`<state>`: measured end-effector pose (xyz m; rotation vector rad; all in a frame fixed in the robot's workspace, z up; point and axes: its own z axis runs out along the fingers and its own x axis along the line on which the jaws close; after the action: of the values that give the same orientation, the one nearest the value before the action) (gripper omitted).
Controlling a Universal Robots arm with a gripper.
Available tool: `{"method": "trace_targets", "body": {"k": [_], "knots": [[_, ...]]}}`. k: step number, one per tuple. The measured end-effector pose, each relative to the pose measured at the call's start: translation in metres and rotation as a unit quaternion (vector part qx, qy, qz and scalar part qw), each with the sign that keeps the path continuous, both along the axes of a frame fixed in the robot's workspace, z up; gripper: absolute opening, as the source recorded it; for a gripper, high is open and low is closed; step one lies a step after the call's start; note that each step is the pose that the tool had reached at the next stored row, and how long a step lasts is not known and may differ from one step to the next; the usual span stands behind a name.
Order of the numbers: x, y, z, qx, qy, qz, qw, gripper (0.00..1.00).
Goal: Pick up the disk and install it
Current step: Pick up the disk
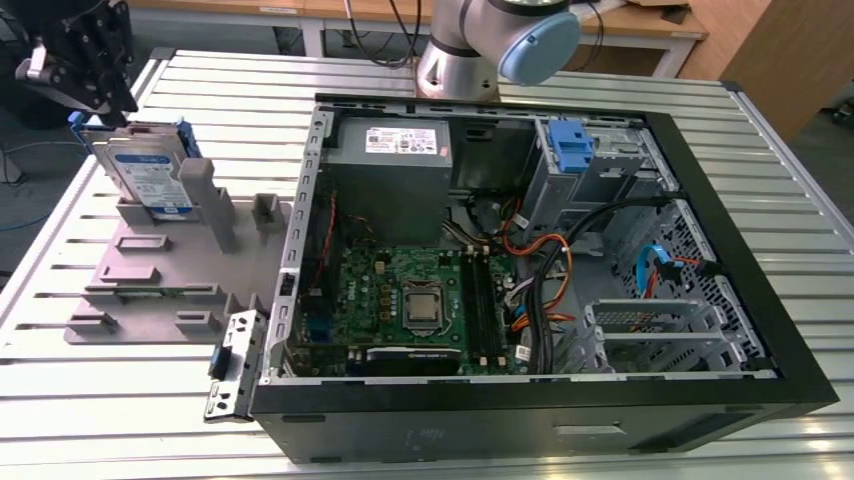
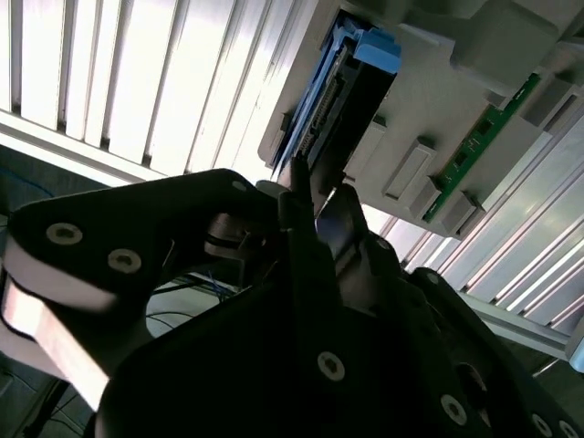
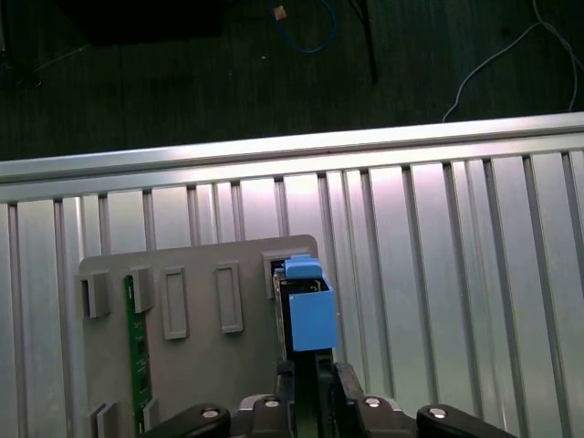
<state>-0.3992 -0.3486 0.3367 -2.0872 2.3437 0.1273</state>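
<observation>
Black gripper (image 2: 318,187) is hovering, fingers slightly parted, empty, over the flat blue-framed disk (image 2: 347,100) standing edgewise in a grey holder (image 2: 429,100).

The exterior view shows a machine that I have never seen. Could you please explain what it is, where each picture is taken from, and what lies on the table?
It is a robot arm with a gripper at its end. The exterior view comes from a camera standing apart; both wrist views come from cameras on the arm, looking past the gripper. On the slatted table lie an open computer case and a grey stand. The disk, in a blue frame, stands upright in that stand. The gripper hangs at its top edge; the disk is not lifted.
</observation>
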Motion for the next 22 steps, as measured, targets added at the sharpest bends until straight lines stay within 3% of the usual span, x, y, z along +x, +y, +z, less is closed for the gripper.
{"method": "trace_targets", "body": {"k": [1,4,7,8,12,22], "knots": [[0.0000,0.0000,0.0000,0.0000,0.0000,0.000,1.00000,0.29],[0.0000,0.0000,0.0000,0.0000,0.0000,0.000,1.00000,0.47],[0.0000,0.0000,-0.0001,0.0000,0.0000,0.000,1.00000,0.53],[0.0000,0.0000,-0.0001,0.0000,0.0000,0.000,1.00000,0.59],[0.0000,0.0000,-0.0014,0.0000,-0.0001,0.004,0.99999,0.59],[0.0000,0.0000,-0.0107,0.0000,-0.0005,0.040,0.99920,0.59]]}}
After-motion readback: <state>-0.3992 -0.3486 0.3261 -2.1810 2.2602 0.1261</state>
